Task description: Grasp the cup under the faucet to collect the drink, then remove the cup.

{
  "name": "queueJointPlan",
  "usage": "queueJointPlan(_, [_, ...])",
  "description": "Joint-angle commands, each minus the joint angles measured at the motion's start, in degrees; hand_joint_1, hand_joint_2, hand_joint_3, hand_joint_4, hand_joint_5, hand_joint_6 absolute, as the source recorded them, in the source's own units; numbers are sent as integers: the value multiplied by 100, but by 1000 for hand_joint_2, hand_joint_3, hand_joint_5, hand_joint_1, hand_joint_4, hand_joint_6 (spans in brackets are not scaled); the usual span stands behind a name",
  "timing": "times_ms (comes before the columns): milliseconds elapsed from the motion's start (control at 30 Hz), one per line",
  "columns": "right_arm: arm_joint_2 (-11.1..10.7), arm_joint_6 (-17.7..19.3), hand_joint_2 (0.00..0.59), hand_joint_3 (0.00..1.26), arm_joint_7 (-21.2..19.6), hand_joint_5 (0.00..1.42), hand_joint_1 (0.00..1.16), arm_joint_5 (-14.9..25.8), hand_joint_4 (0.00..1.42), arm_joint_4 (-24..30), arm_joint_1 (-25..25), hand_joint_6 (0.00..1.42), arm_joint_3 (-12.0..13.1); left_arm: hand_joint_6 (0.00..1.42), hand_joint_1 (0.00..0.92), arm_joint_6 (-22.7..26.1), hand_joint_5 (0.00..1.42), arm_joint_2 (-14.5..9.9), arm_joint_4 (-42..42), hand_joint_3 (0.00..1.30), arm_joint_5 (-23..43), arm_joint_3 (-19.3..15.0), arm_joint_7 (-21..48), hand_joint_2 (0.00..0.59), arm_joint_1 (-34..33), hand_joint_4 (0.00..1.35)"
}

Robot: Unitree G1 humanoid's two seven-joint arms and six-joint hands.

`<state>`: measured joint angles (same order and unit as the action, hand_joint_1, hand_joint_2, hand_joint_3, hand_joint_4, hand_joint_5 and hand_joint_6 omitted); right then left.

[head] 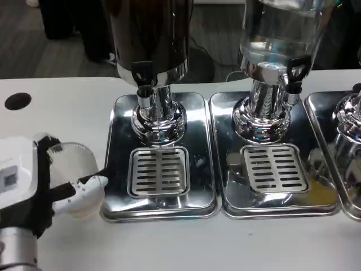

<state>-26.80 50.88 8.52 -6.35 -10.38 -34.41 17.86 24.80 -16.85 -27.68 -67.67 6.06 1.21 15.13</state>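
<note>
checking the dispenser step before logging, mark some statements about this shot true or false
1. The left robot hand holds a clear plastic cup. True.
2. The cup stands on the slotted drip grate under the dark dispenser's faucet. False: it is left of that steel tray, off the grate.
3. The clear dispenser stands right of the dark one. True.
4. A second cup sits on the right grate. False: that grate is bare.
</note>
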Motion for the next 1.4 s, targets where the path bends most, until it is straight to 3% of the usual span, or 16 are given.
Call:
queueJointPlan(33, [0,154,384,240,52,61,430,61,109,3,-70,0,-17,1052,301,3,891,47,155,533,-95,70,175,135,-494,644])
queueJointPlan(633, [-74,349,380,240,130,61,423,242,109,-206,-208,0,55,1059,318,292,892,534,1357,533,-260,790,182,136,-1779,644])
queueJointPlan(1400, [-151,357,387,240,291,61,427,295,109,-455,-56,0,23,1067,321,321,881,942,2606,533,108,1137,-557,136,-2434,631])
